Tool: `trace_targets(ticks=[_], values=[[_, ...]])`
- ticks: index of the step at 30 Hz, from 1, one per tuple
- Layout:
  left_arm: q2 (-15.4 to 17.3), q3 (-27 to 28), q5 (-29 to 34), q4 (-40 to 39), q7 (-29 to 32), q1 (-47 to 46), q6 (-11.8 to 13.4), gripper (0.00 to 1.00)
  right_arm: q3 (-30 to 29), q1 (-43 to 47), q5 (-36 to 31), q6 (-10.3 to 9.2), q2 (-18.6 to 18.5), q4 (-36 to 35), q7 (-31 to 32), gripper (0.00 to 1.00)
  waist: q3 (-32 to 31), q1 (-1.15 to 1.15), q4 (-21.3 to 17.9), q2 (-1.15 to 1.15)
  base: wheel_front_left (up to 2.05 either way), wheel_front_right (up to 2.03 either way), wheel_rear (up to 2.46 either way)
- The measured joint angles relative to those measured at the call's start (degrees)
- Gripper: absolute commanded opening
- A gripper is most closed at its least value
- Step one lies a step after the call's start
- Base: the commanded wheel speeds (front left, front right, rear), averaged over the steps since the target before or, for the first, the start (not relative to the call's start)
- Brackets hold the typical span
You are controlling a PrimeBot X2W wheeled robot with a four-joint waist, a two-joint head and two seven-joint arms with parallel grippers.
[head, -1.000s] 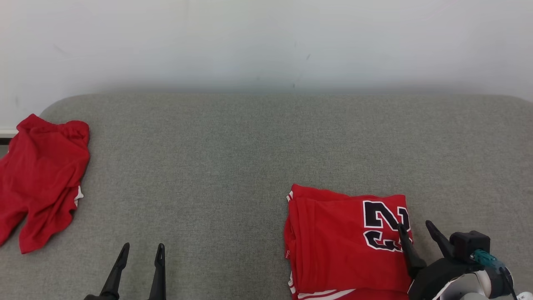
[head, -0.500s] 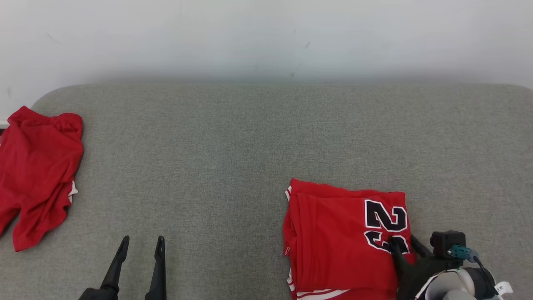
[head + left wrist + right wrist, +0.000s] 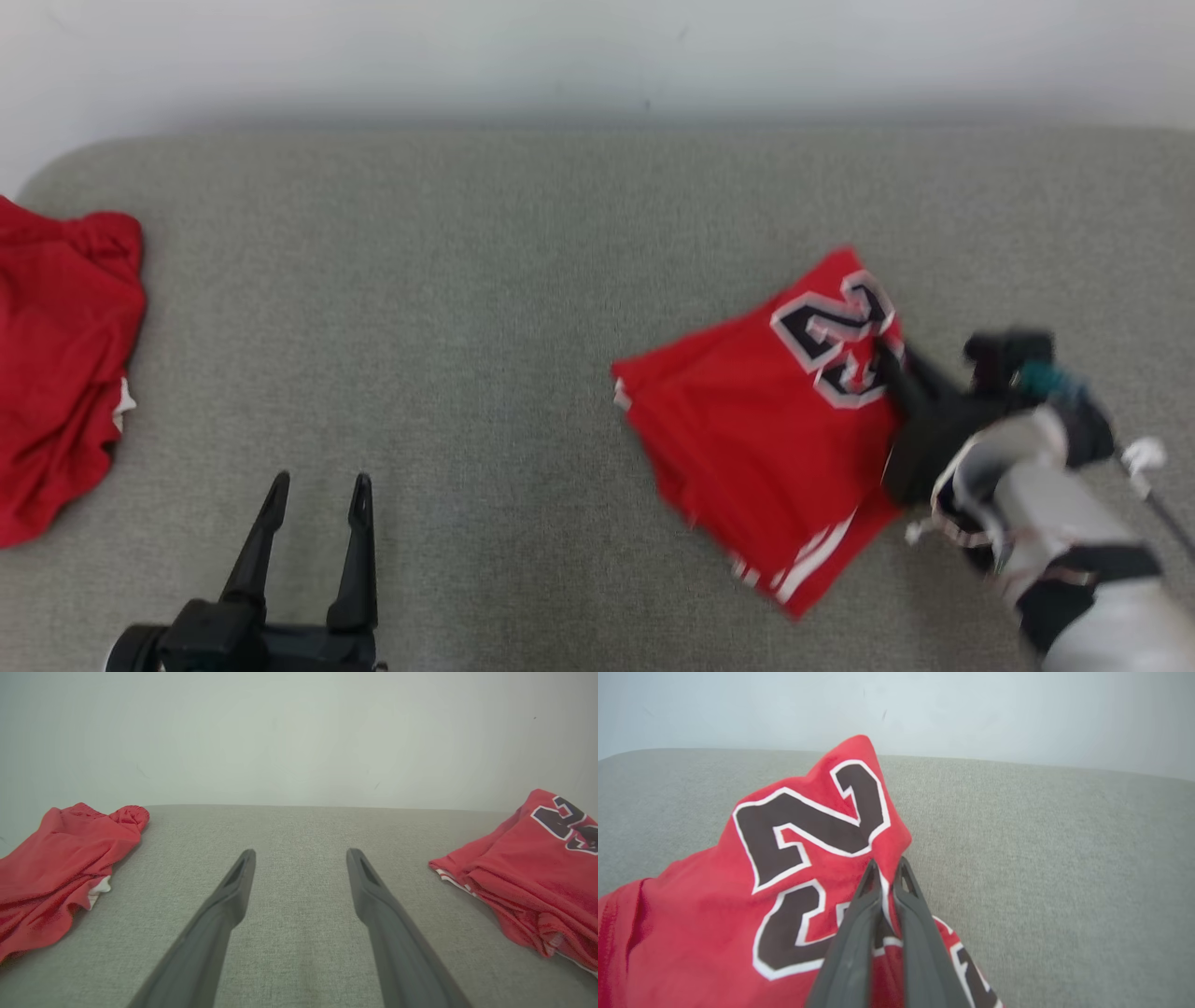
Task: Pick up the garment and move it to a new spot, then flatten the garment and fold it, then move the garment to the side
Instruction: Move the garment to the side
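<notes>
In the head view, the right end effector [image 3: 887, 359] is now clenched on the edge of the folded garment [image 3: 756, 439], just beside the dark number, whereas one second ago its fingers stood open around that edge. The garment has also turned: it lay square near the bottom of the view, and now it sits diagonally and farther up on the desk [image 3: 467, 233], more than the camera shift alone explains. I judge that the last step, moving the garment to the side, has begun. The left end effector [image 3: 320, 481] rests released at the lower left, holding nothing, and a second red garment [image 3: 56, 364] lies crumpled at the left edge. In the left wrist view, the two long dark fingers stand wide apart over the grey woven cover, and the folded garment shows soft stacked layers with white trim at its edges. In the right wrist view, the fingers pinch a raised peak of the red cloth; the number [image 3: 803, 826] is black with a white outline, and the cloth looks thin and limp.
</notes>
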Motion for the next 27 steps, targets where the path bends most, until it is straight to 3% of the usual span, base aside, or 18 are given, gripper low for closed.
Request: trace_targets(ticks=[15,27], values=[[2.3,-2.4,0.8,-4.9,0.0,-12.1,0.0,1.0,-1.5,-22.7,-0.1,0.01,-15.2,2.1,1.6,0.0,16.4,0.01,-1.5,0.01,0.0,0.0,0.0],[5.0,0.0,2.3,-10.3,0.0,-12.3,0.0,1.0,-1.8,-31.3,0.9,0.01,-26.3,1.6,3.6,0.0,24.8,0.0,-8.1,0.01,0.0,0.0,0.0]])
